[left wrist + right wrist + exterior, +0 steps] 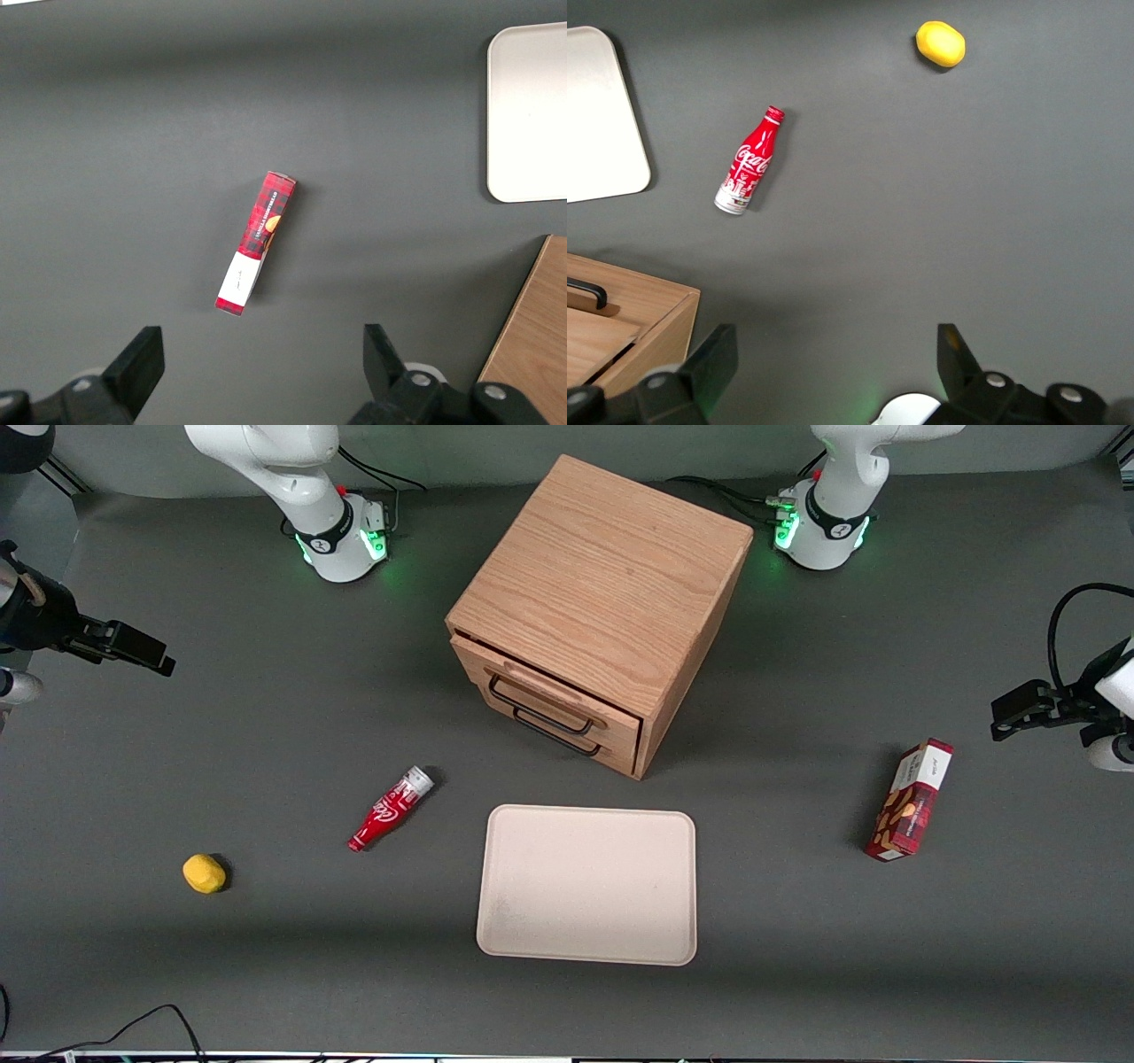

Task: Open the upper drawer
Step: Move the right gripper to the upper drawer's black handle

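Observation:
The oak cabinet (602, 576) stands in the middle of the table, its front turned toward the front camera and the working arm's end. The upper drawer (554, 691) sits pushed in, with a thin dark gap along its top edge, and its black wire handle (539, 708) is just above the lower drawer's handle (554, 735). My right gripper (146, 654) hangs above the table toward the working arm's end, well apart from the cabinet. It is open and empty (833, 354). A cabinet corner (647, 319) and one handle end (589, 292) show in the right wrist view.
A red cola bottle (390, 808) (749, 164) lies between gripper and cabinet, nearer the front camera. A yellow lump (204, 872) (940, 42) lies farther toward the working arm's end. A pale tray (586, 948) lies in front of the cabinet. A red box (912, 800) lies toward the parked arm's end.

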Controlling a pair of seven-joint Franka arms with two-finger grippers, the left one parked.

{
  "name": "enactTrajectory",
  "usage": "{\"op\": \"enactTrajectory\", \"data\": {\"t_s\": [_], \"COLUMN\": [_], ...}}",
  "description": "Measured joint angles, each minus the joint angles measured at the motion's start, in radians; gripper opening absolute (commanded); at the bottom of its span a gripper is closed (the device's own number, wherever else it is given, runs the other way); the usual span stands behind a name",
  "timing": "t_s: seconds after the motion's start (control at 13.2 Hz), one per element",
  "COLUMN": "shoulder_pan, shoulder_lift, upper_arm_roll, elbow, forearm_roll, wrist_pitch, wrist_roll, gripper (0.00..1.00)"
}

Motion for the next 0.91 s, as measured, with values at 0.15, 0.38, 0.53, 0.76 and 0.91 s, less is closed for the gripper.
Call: {"op": "enactTrajectory", "data": {"t_s": [0.15, 0.38, 0.53, 0.76, 0.91], "shoulder_pan": [0.003, 0.007, 0.013, 0.03, 0.055], "shoulder_lift": [0.0, 0.004, 0.017, 0.075, 0.13], "upper_arm_roll": [0.0, 0.002, 0.023, 0.104, 0.178], "elbow": [-0.01, -0.019, -0.02, -0.018, -0.006], "forearm_roll": [-0.005, -0.004, 0.002, 0.018, 0.02], "wrist_pitch": [0.002, 0.037, 0.063, 0.152, 0.2], "wrist_roll": [0.0, -0.01, -0.109, -0.221, -0.228], "gripper": [1.0, 1.0, 1.0, 1.0, 1.0]}}
